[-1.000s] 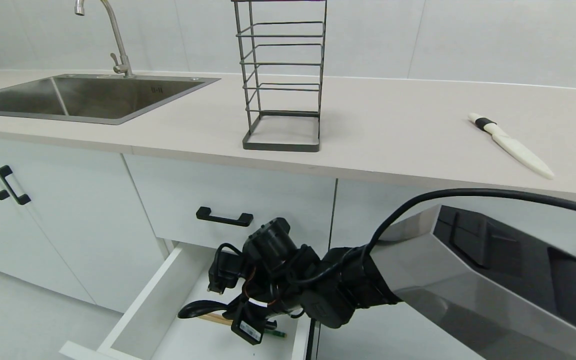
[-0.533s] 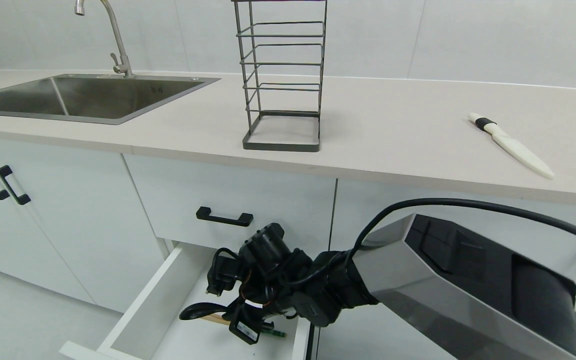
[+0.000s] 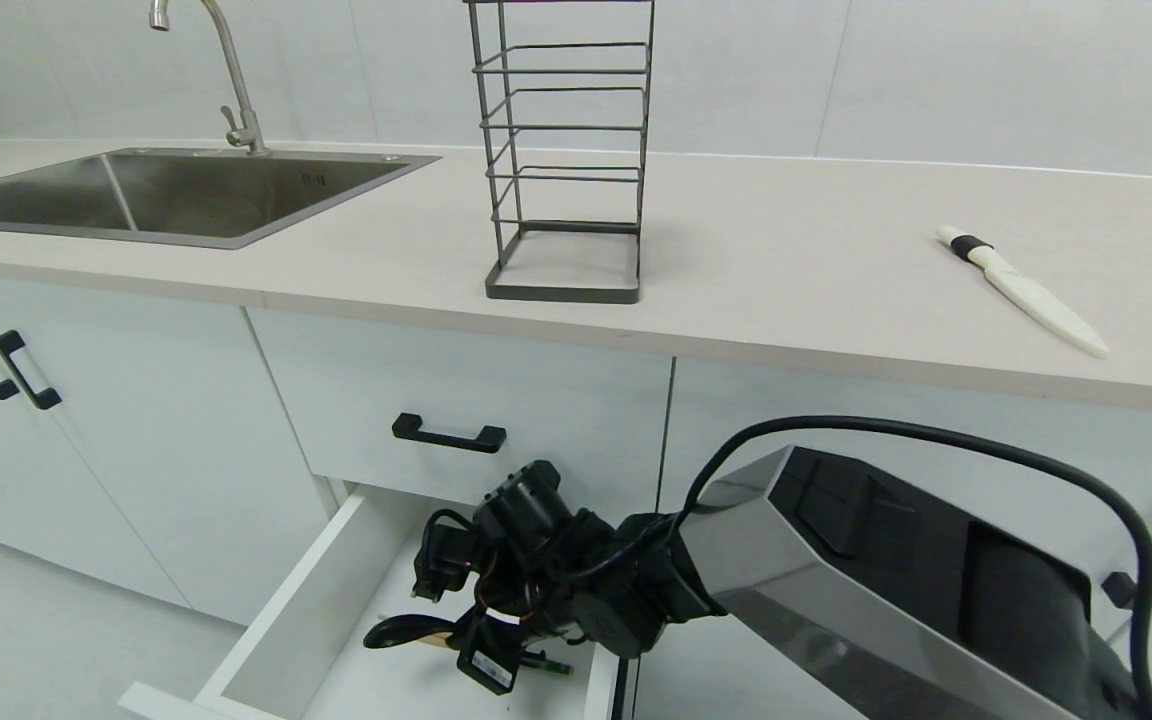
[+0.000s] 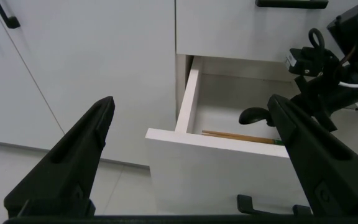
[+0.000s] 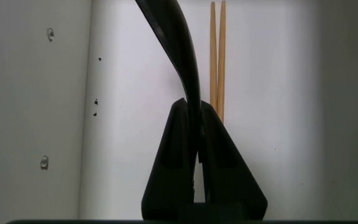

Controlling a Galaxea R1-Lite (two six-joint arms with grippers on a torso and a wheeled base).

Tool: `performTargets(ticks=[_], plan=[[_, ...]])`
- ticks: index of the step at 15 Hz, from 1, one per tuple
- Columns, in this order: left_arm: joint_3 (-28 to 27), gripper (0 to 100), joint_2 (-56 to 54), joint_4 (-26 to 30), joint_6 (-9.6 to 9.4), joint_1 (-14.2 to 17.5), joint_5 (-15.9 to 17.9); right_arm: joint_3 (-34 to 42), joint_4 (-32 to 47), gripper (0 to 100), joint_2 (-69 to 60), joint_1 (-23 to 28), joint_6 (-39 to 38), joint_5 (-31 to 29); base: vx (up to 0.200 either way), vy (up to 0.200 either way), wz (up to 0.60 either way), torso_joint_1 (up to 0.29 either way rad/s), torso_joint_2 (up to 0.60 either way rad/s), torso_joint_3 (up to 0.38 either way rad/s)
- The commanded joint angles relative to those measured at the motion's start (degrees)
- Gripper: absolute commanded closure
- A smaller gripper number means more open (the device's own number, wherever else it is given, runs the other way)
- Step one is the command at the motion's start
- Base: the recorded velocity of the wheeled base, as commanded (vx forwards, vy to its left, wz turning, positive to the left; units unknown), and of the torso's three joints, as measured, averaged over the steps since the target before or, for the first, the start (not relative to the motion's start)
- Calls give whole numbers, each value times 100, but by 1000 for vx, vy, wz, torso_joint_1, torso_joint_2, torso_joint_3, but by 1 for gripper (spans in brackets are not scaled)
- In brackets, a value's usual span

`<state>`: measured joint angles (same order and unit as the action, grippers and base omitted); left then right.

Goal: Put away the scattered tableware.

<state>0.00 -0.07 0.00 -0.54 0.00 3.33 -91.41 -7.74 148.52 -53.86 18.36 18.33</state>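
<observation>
My right gripper (image 3: 471, 640) reaches down into the open white drawer (image 3: 281, 610), shut on the handle of a black spoon (image 3: 404, 631). The spoon's bowl (image 5: 169, 31) sticks out past the closed fingers (image 5: 179, 143), just above the drawer floor. A pair of wooden chopsticks (image 5: 217, 56) lies on the drawer floor beside the spoon, also seen as chopsticks (image 4: 238, 137) from outside. A white knife (image 3: 1021, 290) with a black band lies on the counter at the right. My left gripper (image 4: 191, 102) hangs open in front of the drawer front (image 4: 229, 171), holding nothing.
A dark wire rack (image 3: 566, 150) stands mid-counter, and a steel sink (image 3: 166, 190) with a tap sits at the left. A closed drawer with a black handle (image 3: 449, 434) is right above the open one. Cabinet doors (image 3: 86, 440) flank it on the left.
My right arm has sunk lower and a little leftward into the drawer, carrying the black spoon closer to the drawer floor. The knife and rack have stayed put.
</observation>
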Motion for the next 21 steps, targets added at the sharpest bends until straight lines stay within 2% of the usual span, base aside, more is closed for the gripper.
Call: performTargets(ticks=[1, 13, 14, 21], plan=[[0, 0, 7, 0, 1, 0, 1, -114, 9, 100, 134, 7, 19, 3, 0, 0, 0, 0, 0, 0], [0, 0, 7, 0, 1, -9, 1, -150, 106, 100, 283, 42, 133, -5, 0, 0, 0, 0, 0, 0], [0, 0, 7, 0, 1, 0, 1, -150, 106, 0, 283, 42, 133, -5, 0, 0, 0, 0, 0, 0], [0, 0, 7, 0, 1, 0, 1, -150, 291, 0, 134, 33, 124, 3, 0, 0, 0, 0, 0, 0]])
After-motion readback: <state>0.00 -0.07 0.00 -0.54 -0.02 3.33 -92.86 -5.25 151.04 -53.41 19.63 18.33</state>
